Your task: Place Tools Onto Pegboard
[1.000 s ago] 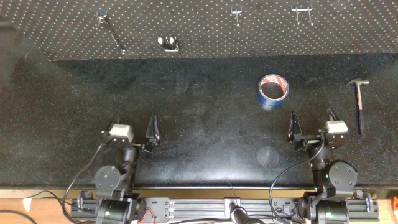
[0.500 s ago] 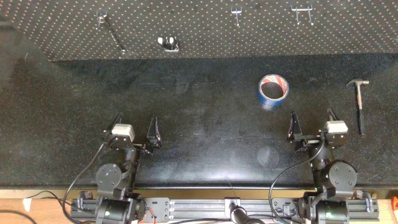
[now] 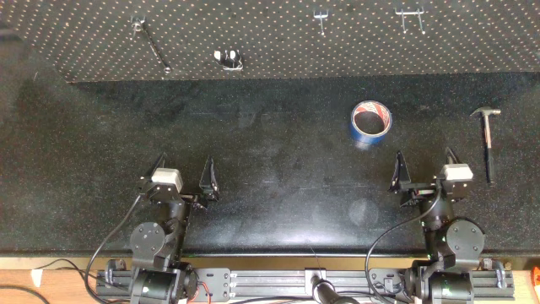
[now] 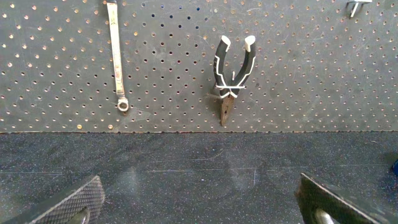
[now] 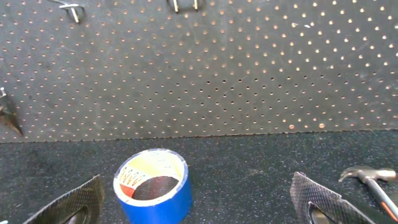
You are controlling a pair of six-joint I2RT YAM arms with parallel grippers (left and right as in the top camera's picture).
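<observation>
1. Black speckled worktop carries the two tools not yet hung. A blue tape roll lies right of the middle, near the foot of the pegboard. A hammer lies at the right edge, head toward the board and handle pointing to the near side.
2. On the left part of the board a wrench and a pair of pliers already hang. Bare hooks further right look meant for the tape and the hammer.
3. The left fingers are spread wide with nothing between them, low over the near left worktop and facing the pliers.
4. The right fingers are likewise spread and empty, close to their arm's base. The tape roll is ahead of them and the hammer is off to their right.
5. Likely trouble with the tape: if one finger touches the roll first, it may skid across the worktop. A pinch on a single wall may also let it tip.
6. Likely trouble with the hammer: it is head-heavy, so a grasp far down the handle could let it swing or twist in the fingers.
7. At the board the hooks are small. A slight miss would drop either tool onto the worktop, and a wide approach might knock the pliers.
</observation>
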